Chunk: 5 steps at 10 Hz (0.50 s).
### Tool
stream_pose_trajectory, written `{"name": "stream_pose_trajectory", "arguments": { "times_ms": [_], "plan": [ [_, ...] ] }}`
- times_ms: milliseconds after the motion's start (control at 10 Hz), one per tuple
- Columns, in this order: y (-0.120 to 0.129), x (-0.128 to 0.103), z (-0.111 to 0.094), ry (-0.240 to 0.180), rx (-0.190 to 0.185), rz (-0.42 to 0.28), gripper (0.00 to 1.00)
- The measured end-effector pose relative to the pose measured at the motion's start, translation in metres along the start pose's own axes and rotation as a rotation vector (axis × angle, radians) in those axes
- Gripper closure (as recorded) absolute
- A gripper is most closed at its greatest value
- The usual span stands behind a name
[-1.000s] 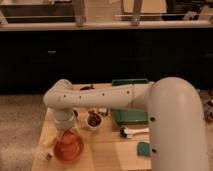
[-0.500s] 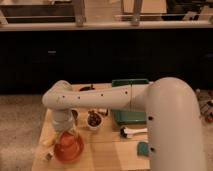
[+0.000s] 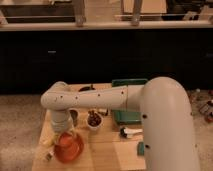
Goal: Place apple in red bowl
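The red bowl (image 3: 69, 148) sits on the wooden table (image 3: 105, 150) at the front left. My white arm reaches across from the right and bends down over it. My gripper (image 3: 65, 136) hangs directly above the bowl, just over its inside. A reddish round shape inside the bowl may be the apple, but I cannot tell it apart from the bowl.
A small white bowl (image 3: 94, 120) with dark contents stands right of the gripper. A green tray (image 3: 128, 100) lies at the back right. A white and dark object (image 3: 131, 132) and a small green item (image 3: 141, 148) lie at the right. A yellowish item (image 3: 47, 143) is left of the red bowl.
The arm has shifted slightly; the gripper stays over the red bowl.
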Motion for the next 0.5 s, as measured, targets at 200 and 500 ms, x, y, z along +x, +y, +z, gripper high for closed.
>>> {"name": "stream_pose_trajectory", "arguments": {
  "times_ms": [200, 500],
  "plan": [
    [-0.0024, 0.0015, 0.0022, -0.009, 0.000, -0.020, 0.20],
    [-0.0027, 0.0025, 0.0024, -0.013, 0.001, -0.035, 0.20]
  ]
}}
